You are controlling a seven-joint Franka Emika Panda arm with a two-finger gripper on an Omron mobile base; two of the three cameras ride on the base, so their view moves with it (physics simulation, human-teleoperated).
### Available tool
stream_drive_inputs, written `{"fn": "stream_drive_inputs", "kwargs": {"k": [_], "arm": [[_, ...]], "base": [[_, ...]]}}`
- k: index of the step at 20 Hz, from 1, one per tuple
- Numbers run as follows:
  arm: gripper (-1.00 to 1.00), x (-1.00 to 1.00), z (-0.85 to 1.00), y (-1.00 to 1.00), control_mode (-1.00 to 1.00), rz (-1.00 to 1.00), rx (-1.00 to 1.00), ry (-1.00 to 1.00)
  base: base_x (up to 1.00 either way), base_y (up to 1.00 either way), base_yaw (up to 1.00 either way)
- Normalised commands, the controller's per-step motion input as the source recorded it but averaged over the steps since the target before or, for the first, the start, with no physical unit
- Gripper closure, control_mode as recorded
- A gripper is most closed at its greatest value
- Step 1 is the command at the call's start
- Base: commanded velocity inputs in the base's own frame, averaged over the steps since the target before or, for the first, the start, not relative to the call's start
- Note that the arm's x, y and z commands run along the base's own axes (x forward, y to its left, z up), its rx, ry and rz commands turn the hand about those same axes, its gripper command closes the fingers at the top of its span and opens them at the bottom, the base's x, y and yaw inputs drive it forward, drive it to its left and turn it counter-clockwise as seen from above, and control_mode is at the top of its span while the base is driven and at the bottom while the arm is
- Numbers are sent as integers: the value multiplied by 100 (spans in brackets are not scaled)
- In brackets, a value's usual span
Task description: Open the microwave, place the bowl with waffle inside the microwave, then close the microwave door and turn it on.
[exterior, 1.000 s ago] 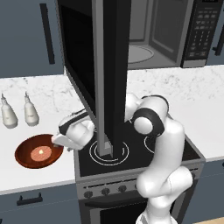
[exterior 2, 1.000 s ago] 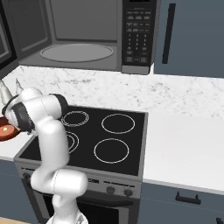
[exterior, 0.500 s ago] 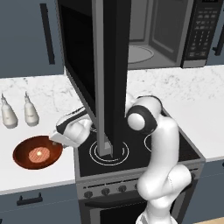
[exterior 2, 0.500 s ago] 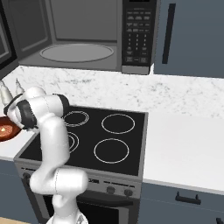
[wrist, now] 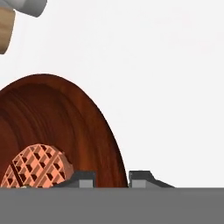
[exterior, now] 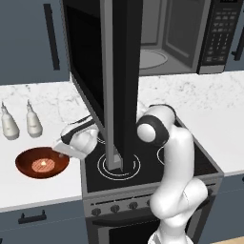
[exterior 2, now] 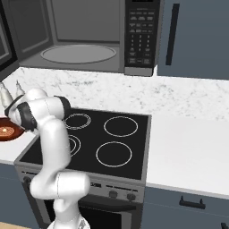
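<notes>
- Arm (exterior: pixel 174 157) rises from base, bends at elbow and reaches low to robot's left side.
- Wrist tilted down, hand near counter level.
- Gripper (wrist: pixel 112 178): two finger tips (wrist: pixel 83 178) w/ a narrow gap betw. them, one each side of a thin rim.

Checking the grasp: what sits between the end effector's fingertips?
In the hand view, the bowl's rim stands between the fingertips, nothing else.
</notes>
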Motion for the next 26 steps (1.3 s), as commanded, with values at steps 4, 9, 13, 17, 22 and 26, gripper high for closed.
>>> {"fn": "stream_drive_inputs", "kwargs": {"k": [4, 9, 13, 17, 22, 26], "arm": [[100, -27, 19, -46, -100, -7, 0, -10], [100, -41, 48, -99, -100, -5, 5, -19], [100, -54, 61, -100, -100, 0, 15, -10], [100, -65, 61, -100, -100, -2, 15, -12], [100, -42, 73, -100, -100, -5, 11, -7], [100, -5, 100, -100, -100, -12, 11, 0]], "base": [[0, 0, 0], [0, 0, 0], [0, 0, 0], [0, 0, 0], [0, 0, 0], [0, 0, 0]]}}
